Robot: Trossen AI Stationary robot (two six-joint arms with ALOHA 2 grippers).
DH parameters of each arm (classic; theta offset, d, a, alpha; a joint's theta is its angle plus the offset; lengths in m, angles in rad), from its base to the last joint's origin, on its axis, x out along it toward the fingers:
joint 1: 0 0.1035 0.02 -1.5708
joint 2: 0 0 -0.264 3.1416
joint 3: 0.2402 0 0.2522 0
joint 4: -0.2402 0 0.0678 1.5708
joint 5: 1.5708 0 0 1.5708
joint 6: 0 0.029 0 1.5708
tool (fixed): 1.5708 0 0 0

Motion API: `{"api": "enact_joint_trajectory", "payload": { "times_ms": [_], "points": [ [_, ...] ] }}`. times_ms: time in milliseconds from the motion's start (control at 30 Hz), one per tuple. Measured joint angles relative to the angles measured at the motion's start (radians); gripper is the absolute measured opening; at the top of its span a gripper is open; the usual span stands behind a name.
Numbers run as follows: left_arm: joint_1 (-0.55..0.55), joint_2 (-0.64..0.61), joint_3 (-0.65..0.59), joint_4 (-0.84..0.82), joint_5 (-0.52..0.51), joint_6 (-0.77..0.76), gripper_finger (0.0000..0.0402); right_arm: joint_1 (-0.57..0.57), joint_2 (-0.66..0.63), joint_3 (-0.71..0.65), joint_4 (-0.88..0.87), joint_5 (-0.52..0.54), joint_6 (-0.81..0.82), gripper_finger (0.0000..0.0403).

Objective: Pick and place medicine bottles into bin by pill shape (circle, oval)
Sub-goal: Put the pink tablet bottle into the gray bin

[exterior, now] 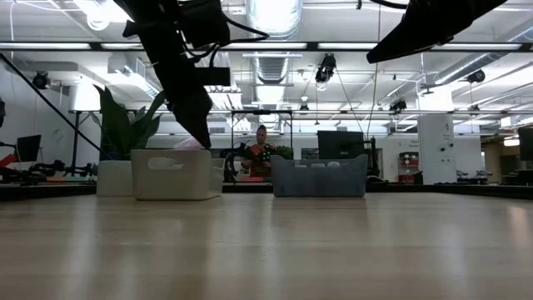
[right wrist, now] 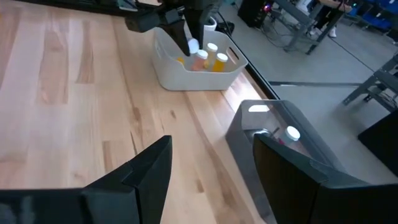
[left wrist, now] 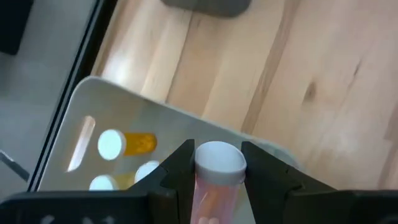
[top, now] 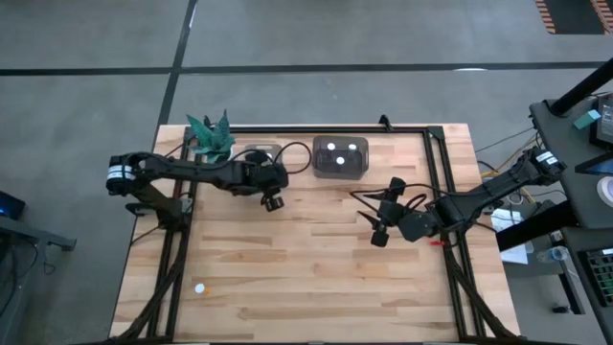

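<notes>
My left gripper (left wrist: 217, 180) is shut on a medicine bottle (left wrist: 217, 163) with a white cap and a pinkish-orange body, at the white bin (left wrist: 106, 112). It also shows in the right wrist view (right wrist: 189, 37). Three bottles (left wrist: 124, 144) lie in the white bin. The grey bin (top: 340, 158) holds three bottles, seen as white caps (top: 332, 148). One more bottle (top: 199, 287) rests on the table near the front left. My right gripper (top: 383, 213) is open and empty, right of the table's middle, and also shows in its own wrist view (right wrist: 211, 174). My left gripper pinches the bottle between its two fingers (left wrist: 177, 171), on the body just under the cap (left wrist: 214, 183). The fingers come from above, slanting down. The cap end (left wrist: 219, 157) stands out past the fingertips. The bottle is over the inside of the bin, about level with its rim.
The two bins stand side by side at the table's far edge, white (exterior: 171, 173) on the left, grey (exterior: 319, 175) on the right. A green plant (top: 211, 136) stands at the far left corner. A person (exterior: 262, 154) is in the room beyond the table.
</notes>
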Motion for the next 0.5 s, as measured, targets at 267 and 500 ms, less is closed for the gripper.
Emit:
{"api": "enact_joint_trajectory", "payload": {
  "times_ms": [267, 500],
  "points": [
    [-0.002, 0.003, 0.0, -0.05, 0.028, 0.022, 0.01, -0.005, 0.0, 0.0, 0.004, -0.001, -0.006, 0.0215],
    [-0.002, 0.003, 0.0, -0.053, 0.027, 0.045, 0.0152, -0.005, 0.0, 0.0, 0.005, -0.003, -0.006, 0.0215]
  ]
}}
